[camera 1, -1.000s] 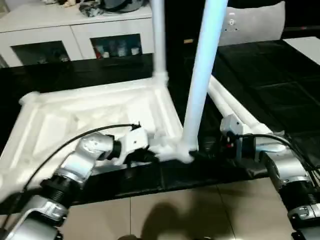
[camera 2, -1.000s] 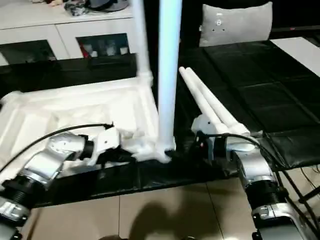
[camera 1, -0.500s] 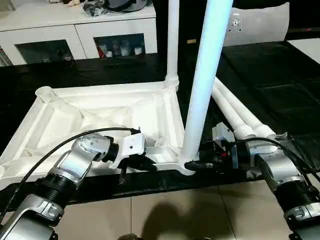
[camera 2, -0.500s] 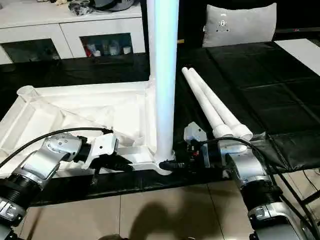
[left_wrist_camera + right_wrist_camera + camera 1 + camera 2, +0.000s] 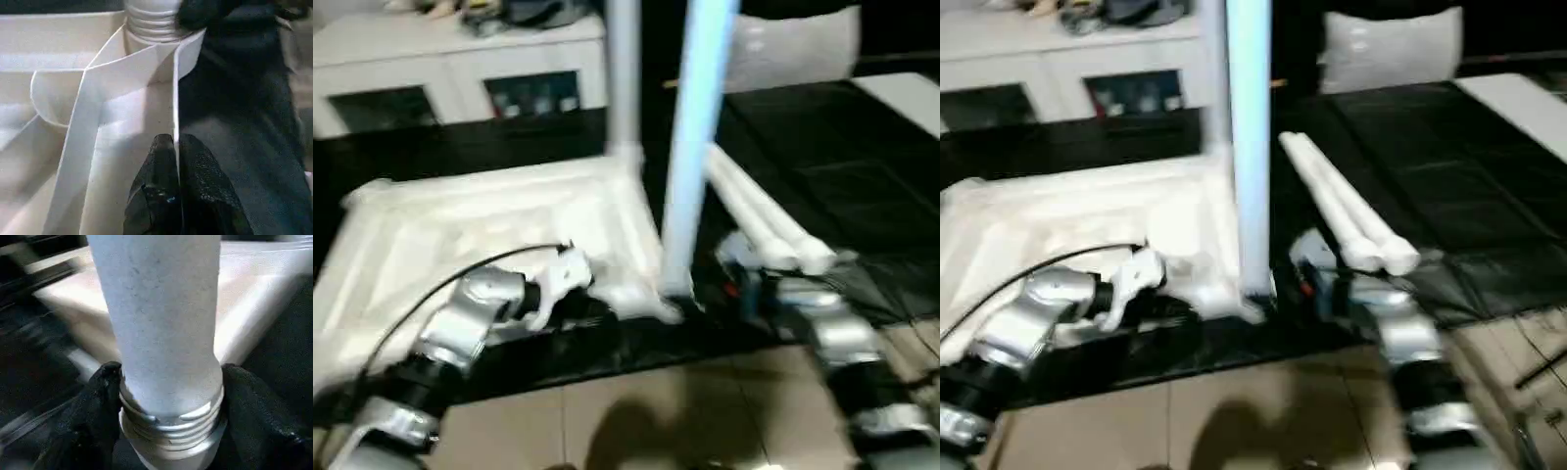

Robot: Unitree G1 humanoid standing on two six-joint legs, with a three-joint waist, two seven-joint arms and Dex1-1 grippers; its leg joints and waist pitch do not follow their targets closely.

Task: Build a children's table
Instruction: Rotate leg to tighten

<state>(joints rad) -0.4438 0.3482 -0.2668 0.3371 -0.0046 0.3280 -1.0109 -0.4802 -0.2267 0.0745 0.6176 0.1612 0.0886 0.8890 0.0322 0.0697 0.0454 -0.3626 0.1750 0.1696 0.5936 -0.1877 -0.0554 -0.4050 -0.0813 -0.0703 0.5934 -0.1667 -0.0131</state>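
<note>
The children's table lies upside down on a black surface: the white ribbed tabletop (image 5: pixel 480 215) has one leg (image 5: pixel 624 78) upright in its far right corner socket. A second leg (image 5: pixel 695 147) stands in the near right socket. Two more legs (image 5: pixel 764 220) lie side by side to the right. My left gripper (image 5: pixel 175 147) is shut on the tabletop's thin near rim, close to that socket. My right gripper (image 5: pixel 171 382) clasps the near leg's threaded base (image 5: pixel 171 426), one black finger (image 5: pixel 105 387) pressed on each side.
A white cabinet with glass doors (image 5: pixel 460 69) stands behind the black surface, and a grey cushion (image 5: pixel 793 49) lies at the back right. A white slab (image 5: pixel 1528 98) shows at the far right. Tiled floor (image 5: pixel 636 421) runs along the near edge.
The right gripper's fingers have closed in around the base of the near leg. The head camera has shifted; the left gripper keeps its hold on the rim.
</note>
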